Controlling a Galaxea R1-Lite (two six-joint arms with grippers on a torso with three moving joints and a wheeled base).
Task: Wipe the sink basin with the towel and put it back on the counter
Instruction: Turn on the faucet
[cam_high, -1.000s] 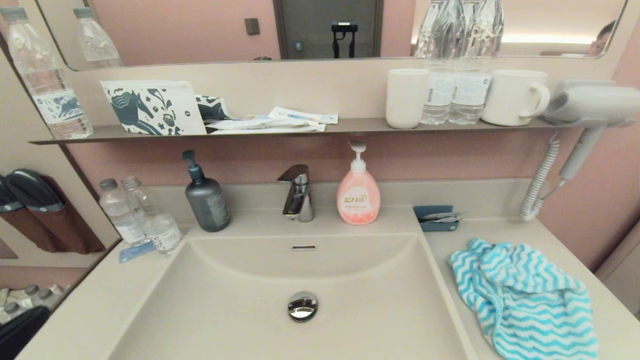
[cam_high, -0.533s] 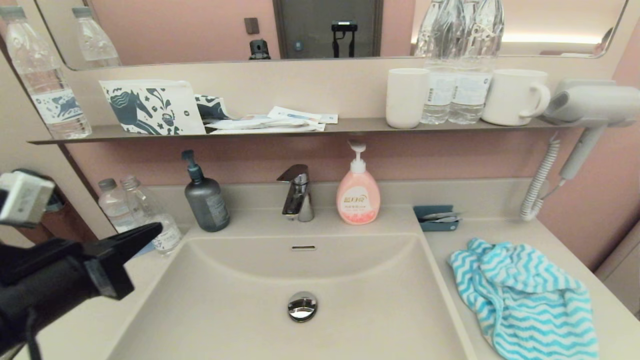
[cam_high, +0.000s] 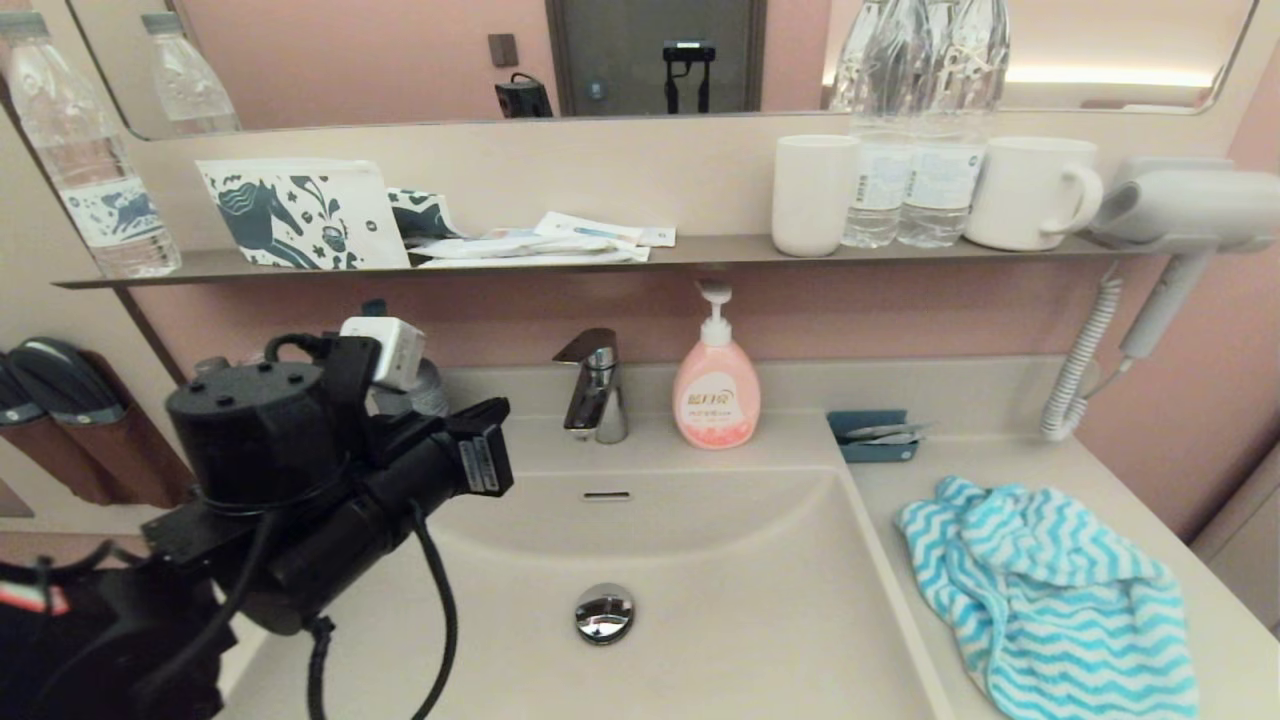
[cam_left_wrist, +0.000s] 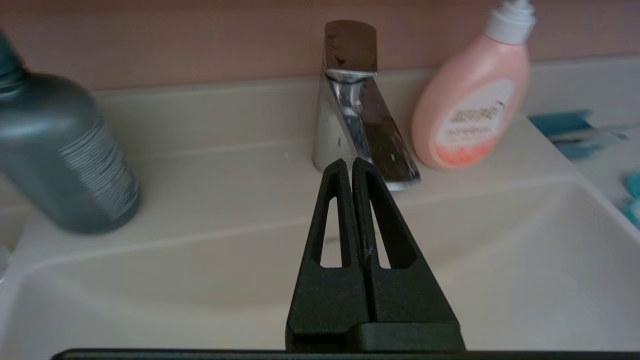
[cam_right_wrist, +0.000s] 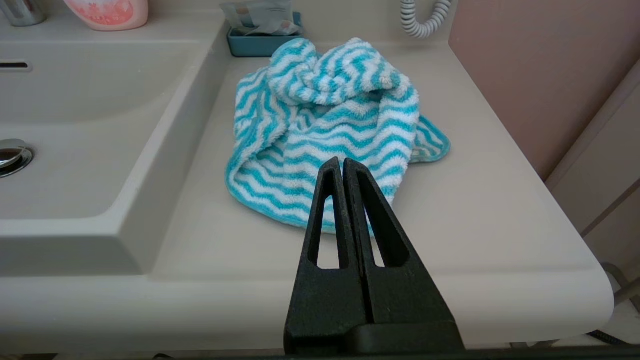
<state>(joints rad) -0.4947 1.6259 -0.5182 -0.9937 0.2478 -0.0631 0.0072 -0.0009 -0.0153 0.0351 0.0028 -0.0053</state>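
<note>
**Towel untouched, wiping not started**

Over the basin's left side, head view: the left gripper (cam_high: 478, 462) hangs above the sink basin (cam_high: 700, 640), pointing toward the faucet (cam_high: 596, 385); finger state not readable from this angle. The towel (cam_high: 1050, 600) lies bunched on the counter (cam_high: 1120, 480), right of the basin, well apart from that arm. Right arm not in this view.

Left wrist view: left gripper (cam_left_wrist: 349, 170) has fingers pressed together, nothing between them, tips aimed at the faucet (cam_left_wrist: 350, 95), with the pink soap bottle (cam_left_wrist: 472, 105) beside it.

Right wrist view: right gripper (cam_right_wrist: 342, 167) is also closed and empty, low in front of the towel (cam_right_wrist: 330, 125) (contact not discernible). The counter (cam_right_wrist: 500, 210) is under it.

Progress: nothing done. Left to do: grasp, wipe, return.
</note>
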